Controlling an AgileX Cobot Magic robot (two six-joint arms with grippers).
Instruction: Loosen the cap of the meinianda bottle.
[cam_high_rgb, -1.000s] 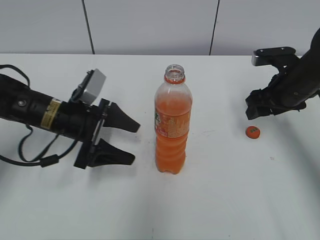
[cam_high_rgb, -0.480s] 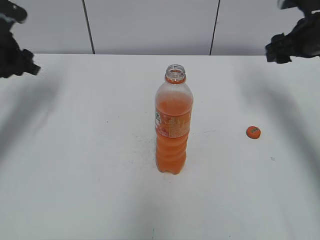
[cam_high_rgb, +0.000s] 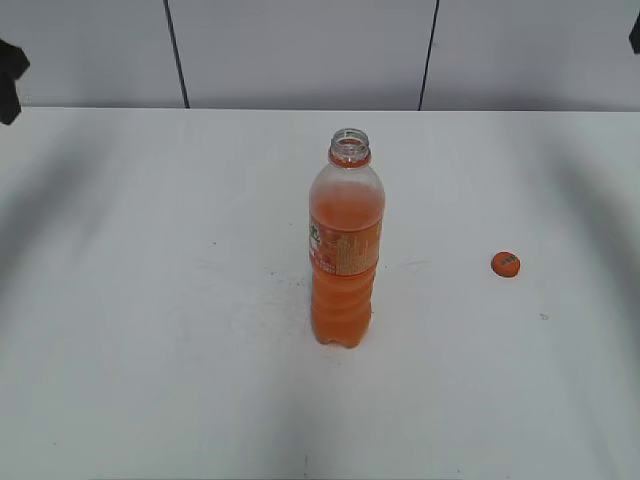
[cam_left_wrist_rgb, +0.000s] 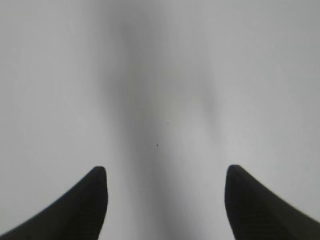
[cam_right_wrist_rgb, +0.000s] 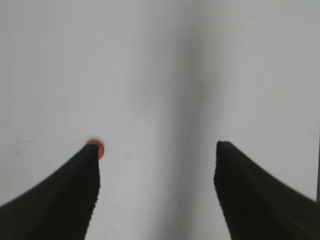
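Orange ribbed plastic screw cap peeks half hidden behind a finger of the right claw, spread wide and empty. Left claw gapes empty too. Clear orange-drink meinianda bottle stands uncapped mid white desk, cap right of it, apart.

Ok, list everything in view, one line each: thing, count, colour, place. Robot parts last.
bottle: one, clear with orange drink, upright mid-table, mouth open.
cap: one, orange, lying on the table right of the bottle, apart from it.
table: one, white, fills the lower view.
wall: pale grey panels with dark seams, behind the table.
left gripper: one, black fingers spread wide, nothing between them, over bare table.
right gripper: one, black fingers spread wide, empty; the cap peeks beside one fingertip.
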